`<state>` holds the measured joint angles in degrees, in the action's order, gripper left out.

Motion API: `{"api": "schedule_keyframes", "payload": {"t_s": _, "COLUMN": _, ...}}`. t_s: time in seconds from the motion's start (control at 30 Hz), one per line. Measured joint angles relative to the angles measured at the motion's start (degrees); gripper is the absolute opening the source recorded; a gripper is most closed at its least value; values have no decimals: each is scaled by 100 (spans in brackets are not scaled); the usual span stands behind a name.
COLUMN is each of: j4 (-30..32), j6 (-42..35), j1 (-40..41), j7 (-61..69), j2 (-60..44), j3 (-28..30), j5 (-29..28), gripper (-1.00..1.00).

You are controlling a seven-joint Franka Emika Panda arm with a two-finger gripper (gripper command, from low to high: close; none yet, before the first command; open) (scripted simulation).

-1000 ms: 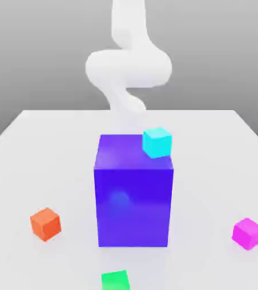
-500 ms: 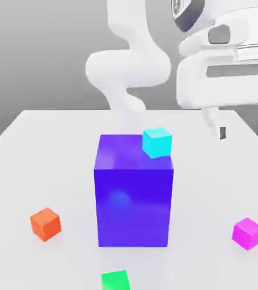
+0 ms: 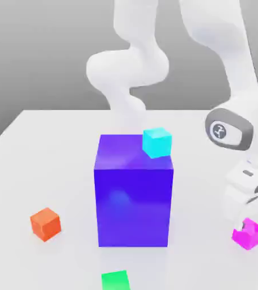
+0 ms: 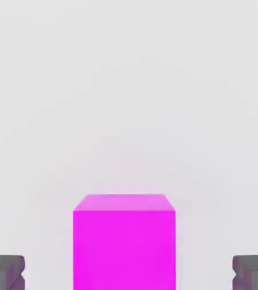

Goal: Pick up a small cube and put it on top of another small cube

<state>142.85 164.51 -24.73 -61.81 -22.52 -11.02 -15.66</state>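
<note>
Straddling the magenta cube (image 4: 124, 249)
The claw (image 4: 129, 274) was wide open, empty; the cube looked light and stiff, best pinched by opposite sides.

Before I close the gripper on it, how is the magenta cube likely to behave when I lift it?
The magenta cube looks rigid, judging by its straight edges, so it probably won't squash. Its flat faces suggest it should hardly roll. It may be slightly slippery, since its sides look smooth and plain.
</note>
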Motion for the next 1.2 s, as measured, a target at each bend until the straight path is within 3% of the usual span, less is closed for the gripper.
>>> {"api": "schedule_keyframes", "payload": {"t_s": 0.03, "j4": -29, "j6": 103, "j1": -78, "j7": -51, "j2": -131, "j3": 91, "j5": -65, "gripper": -100}}
{"api": "schedule_keyframes", "payload": {"t_s": 0.27, "j4": -27, "j6": 105, "j1": -79, "j7": -63, "j2": -128, "j3": 92, "j5": -78, "gripper": -100}}
{"api": "schedule_keyframes", "payload": {"t_s": 0.47, "j4": 164, "j6": -695, "j1": 375, "j7": 587, "j2": 874, "j3": -358, "j5": 638, "gripper": -100}}
{"api": "schedule_keyframes", "payload": {"t_s": 0.93, "j4": -751, "j6": -1725, "j1": 2838, "j7": 3802, "j2": 1046, "j3": 778, "j5": 1432, "gripper": -100}}
{"api": "schedule_keyframes", "payload": {"t_s": 1.07, "j4": -846, "j6": -1175, "j1": 2971, "j7": 3962, "j2": 411, "j3": 878, "j5": 1422, "gripper": -100}}
{"api": "schedule_keyframes", "payload": {"t_s": 1.1, "j4": -856, "j6": -1035, "j1": 2972, "j7": 3960, "j2": 260, "j3": 888, "j5": 1411, "gripper": 100}}
{"api": "schedule_keyframes", "payload": {"t_s": 1.2, "j4": -856, "j6": -1035, "j1": 2972, "j7": 3960, "j2": 260, "j3": 888, "j5": 1411, "gripper": 100}}
